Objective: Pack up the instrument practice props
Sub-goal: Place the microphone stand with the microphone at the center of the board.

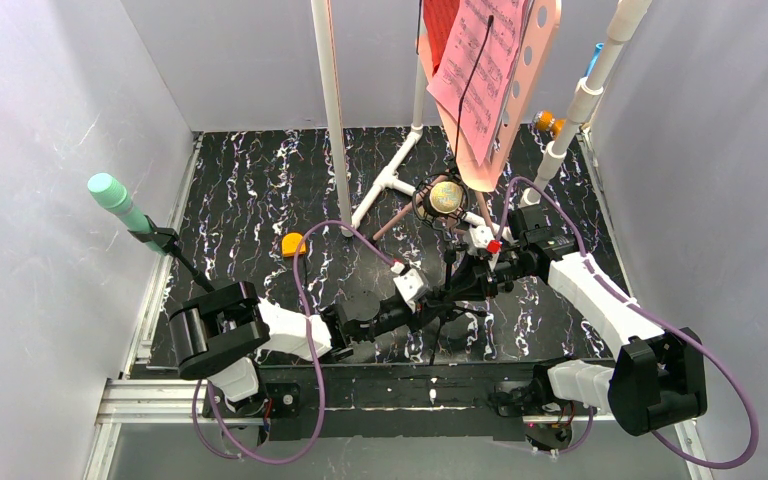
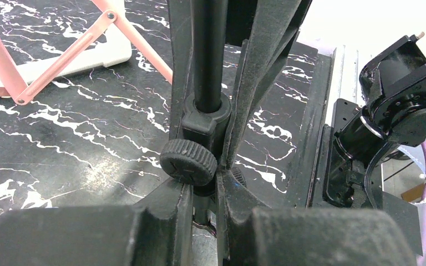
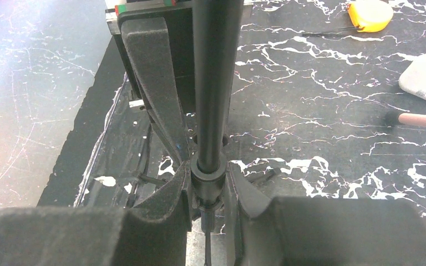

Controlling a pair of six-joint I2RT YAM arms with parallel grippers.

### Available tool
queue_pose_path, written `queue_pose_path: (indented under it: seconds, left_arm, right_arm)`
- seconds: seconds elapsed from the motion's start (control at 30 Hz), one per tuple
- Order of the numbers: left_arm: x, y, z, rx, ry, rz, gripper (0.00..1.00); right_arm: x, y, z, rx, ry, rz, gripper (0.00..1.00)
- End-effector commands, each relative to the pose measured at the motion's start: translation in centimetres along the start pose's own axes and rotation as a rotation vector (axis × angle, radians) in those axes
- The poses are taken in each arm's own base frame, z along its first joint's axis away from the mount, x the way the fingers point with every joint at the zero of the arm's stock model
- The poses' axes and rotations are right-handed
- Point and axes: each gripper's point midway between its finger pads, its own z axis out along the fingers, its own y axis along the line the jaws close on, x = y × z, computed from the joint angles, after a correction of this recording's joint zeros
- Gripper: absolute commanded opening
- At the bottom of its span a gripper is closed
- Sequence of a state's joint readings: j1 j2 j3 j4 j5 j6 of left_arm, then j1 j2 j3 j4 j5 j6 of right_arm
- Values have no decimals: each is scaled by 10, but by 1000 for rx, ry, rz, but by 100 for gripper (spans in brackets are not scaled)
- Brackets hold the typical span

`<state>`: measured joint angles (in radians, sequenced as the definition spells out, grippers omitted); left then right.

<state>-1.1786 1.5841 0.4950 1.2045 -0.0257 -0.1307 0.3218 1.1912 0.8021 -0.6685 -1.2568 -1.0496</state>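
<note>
My left gripper (image 2: 219, 83) is closed narrow on the black stand pole (image 2: 208, 50), one finger pressed to each side at the collar, where a ribbed knob (image 2: 188, 162) sticks out. My right gripper (image 3: 211, 138) is opening around the same pole, and its foam pads are on either side of the shaft just above a ring. From above, I see both arms meeting on this pole near the middle of the black marbled table (image 1: 250, 200), the left reaching in from the left and the right from the right. The yellow microphone (image 1: 445, 197) sits at the top of the pole, just beyond the grippers.

Farther back stands the pink music stand (image 1: 530, 70). It carries the pink sheet music (image 1: 480, 70), and the red folder (image 1: 440, 25) shows behind the sheet's left edge. One of its pink tripod legs (image 2: 61, 61) shows in the left wrist view. The mint-green microphone (image 1: 112, 194) is well apart at the left wall, held in a black clip. A small yellow object (image 1: 293, 243) lies on the table left of the white pipe frame (image 1: 332, 100).
</note>
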Motion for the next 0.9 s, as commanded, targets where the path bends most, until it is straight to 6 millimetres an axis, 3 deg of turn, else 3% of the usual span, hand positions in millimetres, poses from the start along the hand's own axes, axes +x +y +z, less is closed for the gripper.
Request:
queue_pose_path:
  seconds: [0.0, 0.23, 0.37, 0.6, 0.87]
  left_arm:
    - [-27, 9, 0, -45, -82, 35, 0]
    - [-32, 15, -9, -72, -95, 63, 0]
    - [-34, 18, -14, -90, -102, 73, 0]
    - [-33, 28, -24, -139, -100, 113, 0]
    - [-25, 54, -47, -269, -80, 174, 0]
  right_arm:
    - [-14, 5, 1, -27, -62, -39, 30]
    - [-11, 5, 2, -27, -58, -36, 66]
    - [-10, 5, 2, -26, -54, -35, 80]
    - [-4, 3, 1, -15, -32, -39, 91]
    - [7, -1, -1, 9, 22, -57, 98]
